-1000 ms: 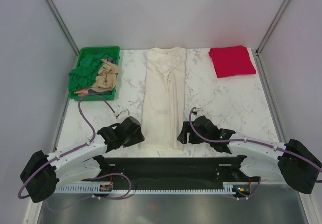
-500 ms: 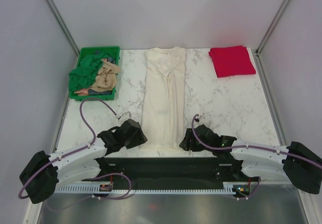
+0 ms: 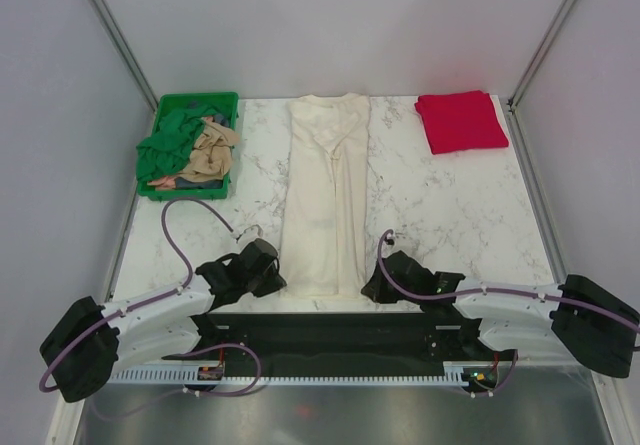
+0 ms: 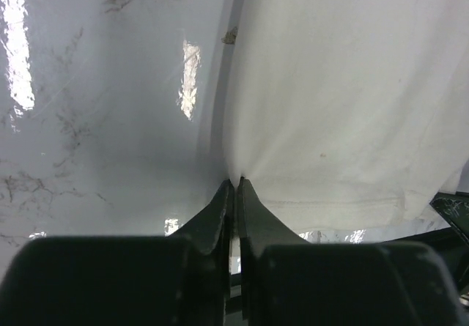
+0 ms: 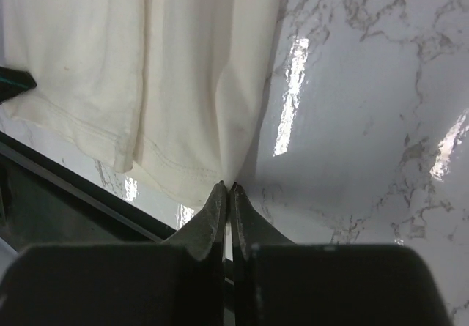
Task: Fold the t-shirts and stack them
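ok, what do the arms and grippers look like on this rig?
Left arm and right arm: white links, bulky black joint housings, a purple cable looping along each. Left gripper and right gripper: black bodies, dark fingers tapering to thin wedge tips.

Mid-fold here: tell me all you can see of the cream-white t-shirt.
The cream-white t-shirt is soft, plain cloth, folded lengthwise into a long narrow strip, lying flat on the marble table, stitched hem nearest the arms. The left gripper pinches its near left edge, the right gripper its near right corner.
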`<state>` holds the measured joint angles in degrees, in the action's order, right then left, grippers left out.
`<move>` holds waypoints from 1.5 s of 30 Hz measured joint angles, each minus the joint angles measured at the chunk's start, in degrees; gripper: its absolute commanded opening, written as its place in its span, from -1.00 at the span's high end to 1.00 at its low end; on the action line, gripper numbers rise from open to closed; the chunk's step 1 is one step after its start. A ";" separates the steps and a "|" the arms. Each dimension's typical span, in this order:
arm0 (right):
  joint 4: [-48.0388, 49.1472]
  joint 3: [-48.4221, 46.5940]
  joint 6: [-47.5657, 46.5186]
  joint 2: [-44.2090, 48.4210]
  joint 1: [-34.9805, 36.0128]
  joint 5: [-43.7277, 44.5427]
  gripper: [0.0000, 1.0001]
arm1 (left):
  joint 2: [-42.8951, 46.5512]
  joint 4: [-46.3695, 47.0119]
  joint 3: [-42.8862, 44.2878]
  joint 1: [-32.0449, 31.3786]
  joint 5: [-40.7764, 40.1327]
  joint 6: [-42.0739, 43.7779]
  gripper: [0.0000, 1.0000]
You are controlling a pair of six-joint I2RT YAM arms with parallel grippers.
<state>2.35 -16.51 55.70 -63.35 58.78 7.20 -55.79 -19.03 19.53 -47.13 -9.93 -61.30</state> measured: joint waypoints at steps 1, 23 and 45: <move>-0.37 0.04 -0.02 0.24 0.00 0.33 1.00 | 0.09 -0.02 -0.02 -0.04 0.07 -0.02 0.96; -30.05 -5.92 0.33 22.25 0.26 11.47 1.00 | 1.42 -9.31 9.60 -16.00 -4.07 -10.21 0.96; -21.88 -47.08 -27.15 -17.11 -19.69 17.99 1.00 | -20.15 -19.85 47.04 10.19 -11.34 13.18 0.94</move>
<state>-19.53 -63.59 28.56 -80.47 39.09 25.19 -75.94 -38.87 66.57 -36.95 -21.28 -48.12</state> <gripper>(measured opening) 0.010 0.033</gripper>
